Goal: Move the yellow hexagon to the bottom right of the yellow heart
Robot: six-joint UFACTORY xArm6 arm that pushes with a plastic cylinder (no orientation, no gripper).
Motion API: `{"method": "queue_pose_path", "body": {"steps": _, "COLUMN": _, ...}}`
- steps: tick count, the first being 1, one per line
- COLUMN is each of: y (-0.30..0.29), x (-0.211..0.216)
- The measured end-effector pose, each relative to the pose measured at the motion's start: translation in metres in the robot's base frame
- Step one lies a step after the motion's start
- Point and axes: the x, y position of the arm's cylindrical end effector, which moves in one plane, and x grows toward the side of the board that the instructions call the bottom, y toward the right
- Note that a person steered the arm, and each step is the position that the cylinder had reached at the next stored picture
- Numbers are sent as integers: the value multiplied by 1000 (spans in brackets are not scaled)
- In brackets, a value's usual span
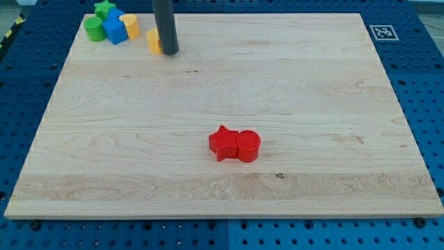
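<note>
My tip (170, 53) rests on the board near the view's top left. It touches the right side of a yellow block (153, 41), apparently the hexagon, which the rod partly hides. A second yellow block (130, 25), apparently the heart, lies just up and left of it, beside the blue blocks. The hexagon sits to the bottom right of the heart, a small gap apart.
A cluster at the top-left corner holds a green star (104, 8), a green round block (92, 28) and blue blocks (114, 30). A red star (221, 143) and a red cylinder (248, 146) touch each other below the board's middle. The board's edge (222, 219) runs along the bottom.
</note>
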Motion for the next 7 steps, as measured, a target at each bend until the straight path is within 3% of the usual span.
{"method": "queue_pose_path", "body": {"steps": 3, "y": -8, "x": 7}}
{"method": "queue_pose_path", "body": {"steps": 4, "y": -1, "x": -18}}
{"method": "queue_pose_path", "body": {"steps": 7, "y": 0, "x": -25}}
